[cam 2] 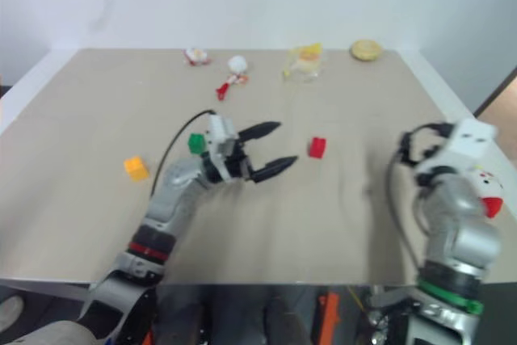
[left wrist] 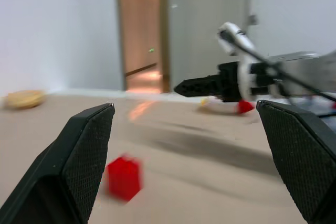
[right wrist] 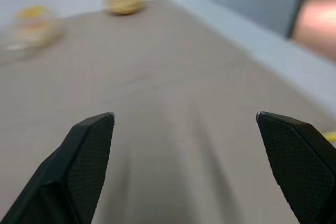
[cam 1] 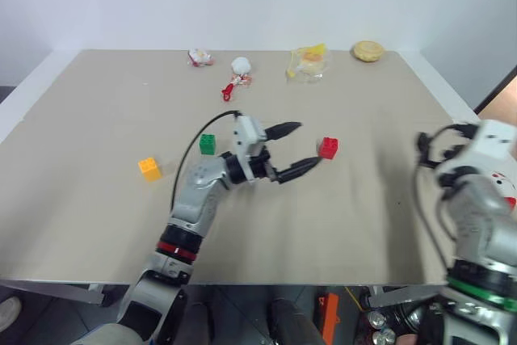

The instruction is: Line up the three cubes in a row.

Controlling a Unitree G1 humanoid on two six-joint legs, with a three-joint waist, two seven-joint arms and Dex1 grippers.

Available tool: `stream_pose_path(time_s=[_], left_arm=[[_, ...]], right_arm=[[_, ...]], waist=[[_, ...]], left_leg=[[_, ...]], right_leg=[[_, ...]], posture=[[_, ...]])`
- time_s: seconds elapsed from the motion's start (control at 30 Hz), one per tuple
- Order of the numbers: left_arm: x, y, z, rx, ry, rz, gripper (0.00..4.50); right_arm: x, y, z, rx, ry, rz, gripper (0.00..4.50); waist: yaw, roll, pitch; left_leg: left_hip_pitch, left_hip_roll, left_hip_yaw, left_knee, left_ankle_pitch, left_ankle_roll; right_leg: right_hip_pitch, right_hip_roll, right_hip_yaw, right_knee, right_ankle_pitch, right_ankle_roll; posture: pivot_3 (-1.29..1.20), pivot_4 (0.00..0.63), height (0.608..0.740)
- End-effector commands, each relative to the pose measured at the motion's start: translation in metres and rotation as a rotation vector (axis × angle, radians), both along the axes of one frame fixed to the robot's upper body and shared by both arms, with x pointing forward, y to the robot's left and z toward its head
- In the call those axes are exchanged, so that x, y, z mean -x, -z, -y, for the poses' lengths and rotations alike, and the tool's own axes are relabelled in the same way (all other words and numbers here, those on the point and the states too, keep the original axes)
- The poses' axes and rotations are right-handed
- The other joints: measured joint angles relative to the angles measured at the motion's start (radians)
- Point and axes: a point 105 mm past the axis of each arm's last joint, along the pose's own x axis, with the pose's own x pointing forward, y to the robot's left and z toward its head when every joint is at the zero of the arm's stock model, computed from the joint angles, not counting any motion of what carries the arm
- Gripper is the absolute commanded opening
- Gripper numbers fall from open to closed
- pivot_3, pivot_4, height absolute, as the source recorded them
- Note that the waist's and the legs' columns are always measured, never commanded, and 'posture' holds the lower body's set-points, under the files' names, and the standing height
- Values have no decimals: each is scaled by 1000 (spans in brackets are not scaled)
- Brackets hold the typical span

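Small red studded plastic block (cam 1: 328, 148) sits mid-counter, just beyond my left claw (cam 1: 297, 148), fingers spread wide. Green block (cam 1: 208, 144) behind that wrist, yellow-orange block (cam 1: 149, 168) farther left on beige counter (cam 1: 97, 103). My right claw (right wrist: 189, 166) spread, empty.

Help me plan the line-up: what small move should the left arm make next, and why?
Probably ease the open left end effector back to the left, away from the red cube, so the right one can take it. The cube sits just beyond the fingertips, apart from the green cube and yellow-orange cube.
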Motion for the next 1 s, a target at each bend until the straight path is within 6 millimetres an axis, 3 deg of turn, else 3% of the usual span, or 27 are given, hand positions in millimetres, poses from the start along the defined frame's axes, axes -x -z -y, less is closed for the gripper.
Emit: stream_pose_path(time_s=[0.03,0.2,0.4,0.83,1.0], left_arm=[[0,-12,-14,22,-56,44,4500],[-5,-13,-26,25,-115,43,4500],[-7,-12,-33,16,-145,43,4500],[-6,-16,-33,28,-171,54,4500],[-6,-18,-32,34,-175,56,4500]], right_arm=[[-7,-8,-28,19,-37,56,4473],[-18,-1,-62,8,-95,63,4473],[-29,-1,-85,17,-156,75,4473],[-45,28,-97,81,-105,-45,4473],[-47,29,-96,72,-85,-51,2871]], waist=[[3,0,0],[19,0,0],[20,0,0],[20,0,0],[20,0,0]], left_leg=[[-1,0,-1,0,0,0],[-6,-2,-3,0,0,-1],[-5,-2,-4,-1,0,-1],[-5,-1,-4,-1,0,-1],[-5,-1,-4,-1,0,-1]], right_leg=[[0,0,-1,0,0,0],[-1,-2,-2,-1,-1,4],[-1,-1,-4,-1,-1,3],[-1,0,-4,-1,-1,2],[-1,-1,-4,-1,-1,2]], posture=[[0,150,740],[0,150,740],[0,150,740],[0,150,740],[0,150,740]])
